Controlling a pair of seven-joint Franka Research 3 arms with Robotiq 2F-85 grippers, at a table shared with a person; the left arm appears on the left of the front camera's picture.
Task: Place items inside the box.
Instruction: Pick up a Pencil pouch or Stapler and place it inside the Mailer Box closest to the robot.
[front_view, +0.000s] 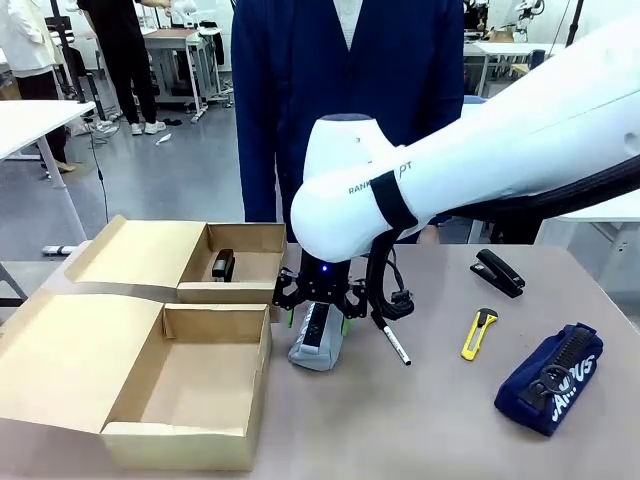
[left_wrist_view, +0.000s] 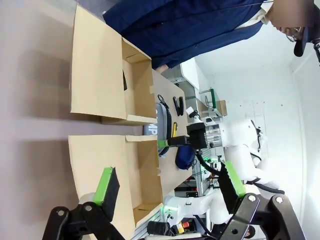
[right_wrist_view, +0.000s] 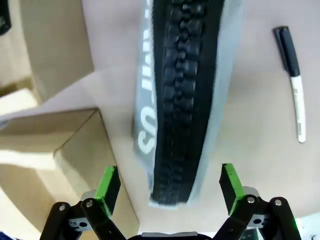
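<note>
Where legible, white "AMPUS" on navy zip pouch (front_view: 549, 378).

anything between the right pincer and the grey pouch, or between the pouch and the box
Nothing visible blocks the grasp: the right pincer is open, its pads on either side of the light grey zip pouch. Toward the box, only its own side wall stands beside the pouch, so the pouch likely needs lifting over it.

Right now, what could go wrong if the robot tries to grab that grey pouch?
The right arm's open fingers straddle the light grey zip pouch close to the brown cardboard box wall, so one finger might bump it. The soft pouch could also sag or slip when lifted, and the black-capped white marker nearby might get nudged.
</note>
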